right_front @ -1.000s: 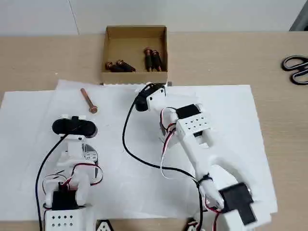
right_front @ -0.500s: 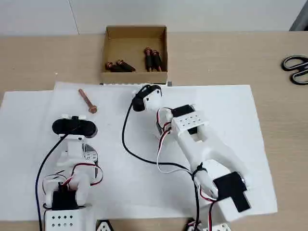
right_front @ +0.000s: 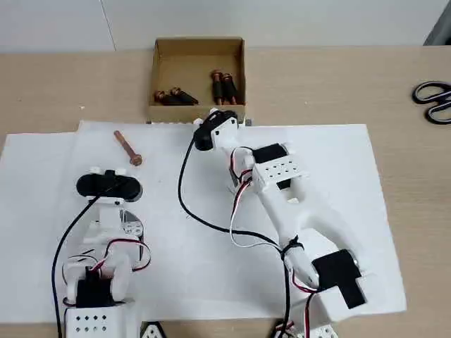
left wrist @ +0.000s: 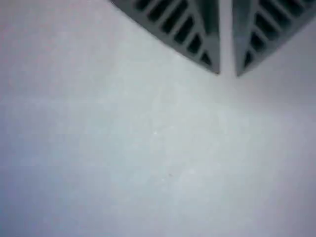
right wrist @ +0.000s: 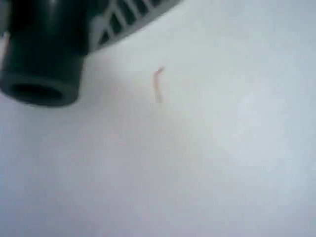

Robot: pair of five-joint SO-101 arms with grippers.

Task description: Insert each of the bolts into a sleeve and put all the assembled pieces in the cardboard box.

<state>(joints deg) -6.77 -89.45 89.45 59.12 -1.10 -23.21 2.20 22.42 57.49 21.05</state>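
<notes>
**A:** The right gripper (right_front: 213, 129): where does it stand in the high view?

**B:** At the far edge of the white paper (right_front: 338, 162), just beside the near wall of the cardboard box (right_front: 199, 113). Compared with half a second ago, its arm has pushed a little closer to that wall.

**A:** And the left gripper (right_front: 108, 179)?

**B:** It sits low on the left part of the paper, in the same place as before. The loose bolt (right_front: 128, 148), copper-coloured, lies on the paper between that gripper and the box. It has not moved.

**A:** What lies in the box?

**B:** Assembled pieces (right_front: 224, 86). Two lie side by side near the right wall, and two more lie at an angle by the front wall. Scissors (right_front: 433, 101) rest at the right edge of the table (right_front: 70, 84), well apart from the rest.

**A:** The left wrist view?

**B:** The left gripper (left wrist: 227, 73) has its grey ribbed jaws drawn together over the paper, with only a thin slit between the tips.

**A:** And the right wrist view?

**B:** The right gripper is clamped on a black sleeve (right wrist: 42, 59). The sleeve's hollow end faces the camera, above the paper. A small reddish streak (right wrist: 157, 85) shows on the sheet beyond it, and what it is cannot be told.
</notes>
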